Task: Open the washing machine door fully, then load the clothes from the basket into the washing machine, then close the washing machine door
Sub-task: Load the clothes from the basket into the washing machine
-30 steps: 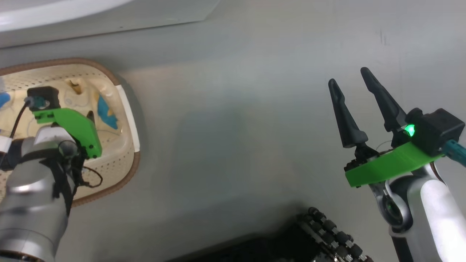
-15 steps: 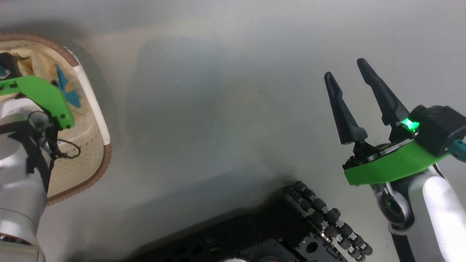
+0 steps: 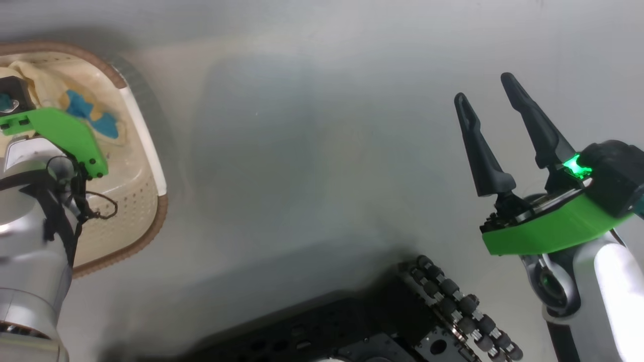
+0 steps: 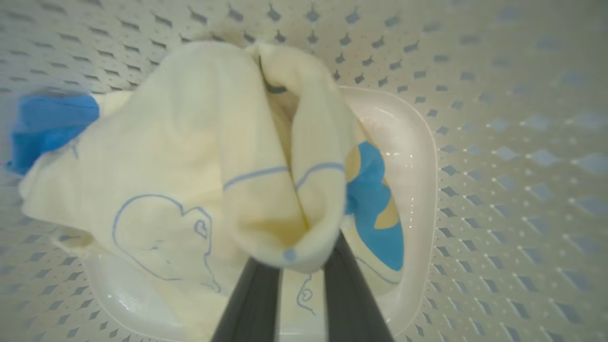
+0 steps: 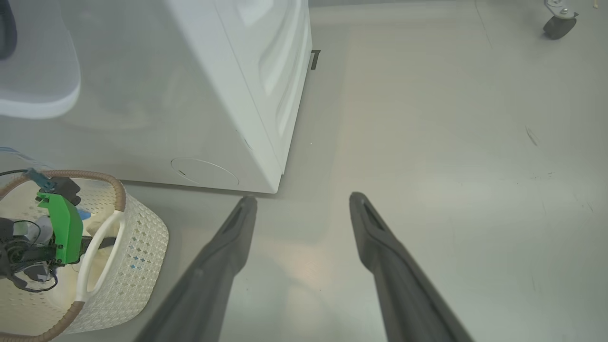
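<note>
The cream basket [image 3: 151, 231] with its brown rim sits on the floor at the left. My left arm's green wrist mount [image 3: 60, 133] reaches down into it. Inside, my left gripper [image 4: 302, 256] is shut on a bunched fold of the clothes [image 4: 190, 156], pale yellow with blue patches and a thin bear outline. The cloth hides the fingertips. My right gripper [image 3: 484, 88] hangs open over bare floor, far right of the basket, holding nothing. In the right wrist view the white washing machine [image 5: 247, 71] stands behind the basket [image 5: 137, 256]. Whether the washing machine door shows I cannot tell.
My own dark wheeled base [image 3: 402, 322] lies along the bottom of the head view. A caster wheel [image 5: 558, 26] stands at the far right on the grey floor. A pale rounded panel [image 5: 38, 95] juts in at the upper left of the right wrist view.
The head camera has shifted, so the basket sits further left in its view. My left gripper has closed on the garment, which now bunches up. The right gripper stays open.
</note>
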Controlling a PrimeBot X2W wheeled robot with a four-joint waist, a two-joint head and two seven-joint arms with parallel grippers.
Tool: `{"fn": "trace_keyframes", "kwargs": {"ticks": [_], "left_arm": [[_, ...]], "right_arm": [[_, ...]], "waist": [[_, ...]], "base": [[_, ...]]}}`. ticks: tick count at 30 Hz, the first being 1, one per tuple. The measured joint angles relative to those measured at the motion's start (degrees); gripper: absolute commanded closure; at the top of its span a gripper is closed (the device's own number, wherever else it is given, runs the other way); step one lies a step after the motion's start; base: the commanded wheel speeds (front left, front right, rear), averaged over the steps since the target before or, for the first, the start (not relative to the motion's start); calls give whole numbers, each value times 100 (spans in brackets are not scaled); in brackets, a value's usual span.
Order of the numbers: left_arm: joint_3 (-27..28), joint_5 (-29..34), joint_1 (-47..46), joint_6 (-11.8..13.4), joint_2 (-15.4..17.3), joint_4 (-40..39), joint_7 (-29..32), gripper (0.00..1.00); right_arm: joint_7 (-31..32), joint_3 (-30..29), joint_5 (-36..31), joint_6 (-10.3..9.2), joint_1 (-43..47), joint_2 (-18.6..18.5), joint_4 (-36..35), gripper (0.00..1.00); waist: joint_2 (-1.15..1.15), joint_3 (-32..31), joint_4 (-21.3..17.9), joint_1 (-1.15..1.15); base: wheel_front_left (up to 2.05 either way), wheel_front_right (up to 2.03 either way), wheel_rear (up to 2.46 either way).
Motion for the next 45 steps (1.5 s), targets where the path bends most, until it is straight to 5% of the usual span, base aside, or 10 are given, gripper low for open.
{"fn": "trace_keyframes", "kwargs": {"ticks": [12,19,32,45], "left_arm": [[2,-67,341,-133,-168,-10,-1374,100],[47,-75,673,-133,-357,-359,-1603,100],[636,420,2806,222,-290,-2926,-1614,100],[602,695,4629,379,-194,-4468,-1596,100]], "right_arm": [[77,-252,-2,0,14,-29,98,0],[137,-397,-13,0,234,-69,141,0],[382,-538,-70,0,831,-189,288,0],[592,-519,-71,0,1364,-288,482,0]], "waist": [[0,-819,407,0],[0,-1375,594,0],[1,-2853,914,-1],[1,-4370,1032,-1]], "base": [[0,0,0],[0,0,0],[0,0,0],[0,0,0]]}}
